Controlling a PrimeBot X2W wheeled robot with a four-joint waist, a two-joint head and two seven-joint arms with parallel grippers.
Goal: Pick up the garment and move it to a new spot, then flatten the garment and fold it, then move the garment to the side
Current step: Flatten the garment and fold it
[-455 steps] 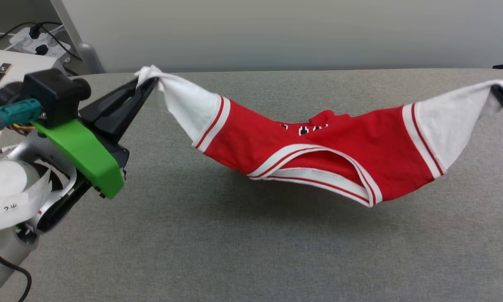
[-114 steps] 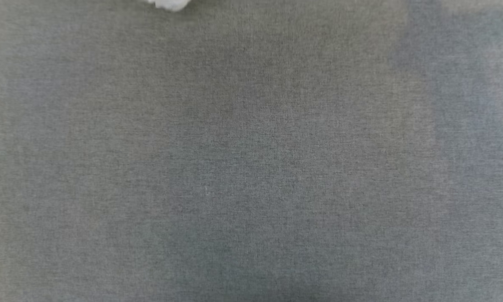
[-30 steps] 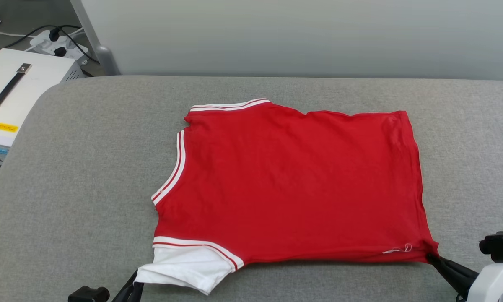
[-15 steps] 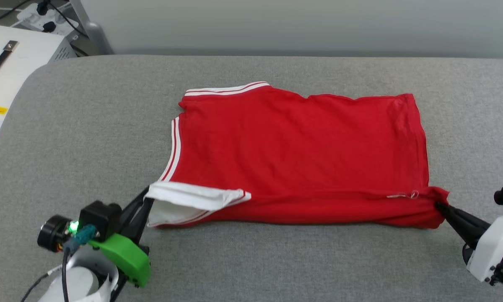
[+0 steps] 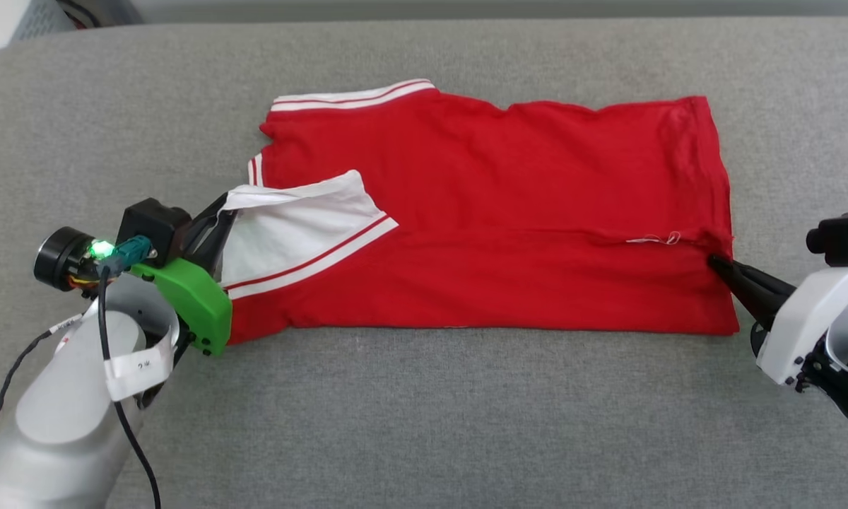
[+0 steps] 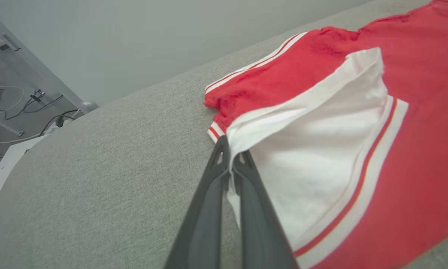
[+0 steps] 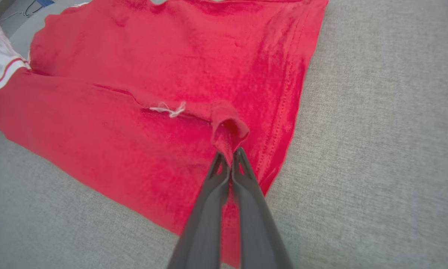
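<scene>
The garment (image 5: 509, 191), a red T-shirt with white sleeves and stripe trim, lies spread on the grey cushioned surface (image 5: 424, 424), its lettering hidden underneath. Its near strip is folded up over the body. My left gripper (image 5: 220, 206) is shut on the edge of the white sleeve (image 6: 321, 149), which lies turned over onto the red cloth. My right gripper (image 5: 714, 260) is shut on a pinch of red hem (image 7: 227, 129) at the shirt's right end. In the wrist views the left gripper (image 6: 229, 149) and the right gripper (image 7: 230, 153) each clamp cloth at their tips.
The grey surface (image 7: 377, 149) stretches beyond the shirt on all sides. Its rounded left corner (image 5: 0, 63) is at the upper left. Cables and a metal frame leg (image 6: 30, 71) stand on the floor beyond that edge.
Both grippers have carried the near edge of the shirt away from me, folding it further over the body; the white sleeve now lies on the red cloth. The head camera has tilted down.
</scene>
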